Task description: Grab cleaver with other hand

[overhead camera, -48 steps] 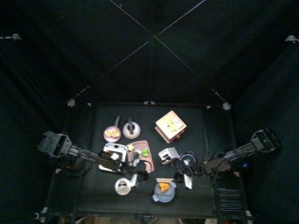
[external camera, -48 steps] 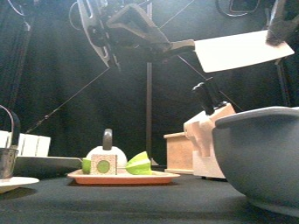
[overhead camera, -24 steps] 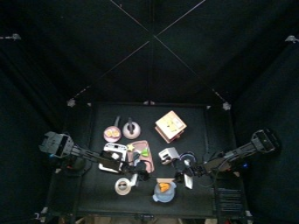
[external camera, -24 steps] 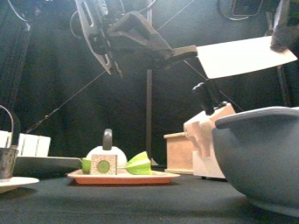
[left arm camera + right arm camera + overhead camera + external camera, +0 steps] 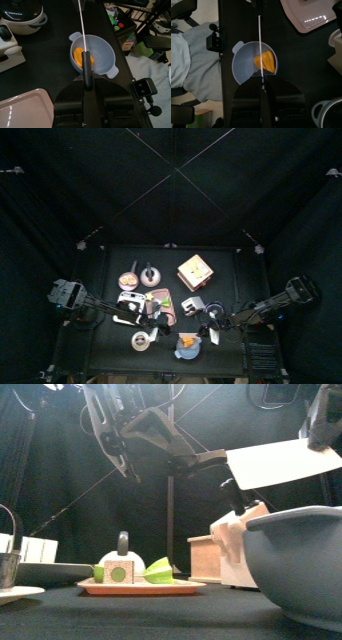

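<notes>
With the left gripper (image 5: 87,82) clamped on the black handle and the right gripper (image 5: 263,80) seemingly pinched narrow on the blade's far end, holds the cleaver (image 5: 278,462) aloft over the front edge of the bench. Risks a slip off the smooth flat blade on any early release of the handle, or a tug between two arms on one stiff tool, with a drop straight into the grey bowl (image 5: 93,55) and its orange bell pepper below. Crowds the rest of the bench, further back, with a white cooker (image 5: 23,17), a wooden box (image 5: 211,556) and a pink tray of green wedges (image 5: 140,586), none across the handover path.
</notes>
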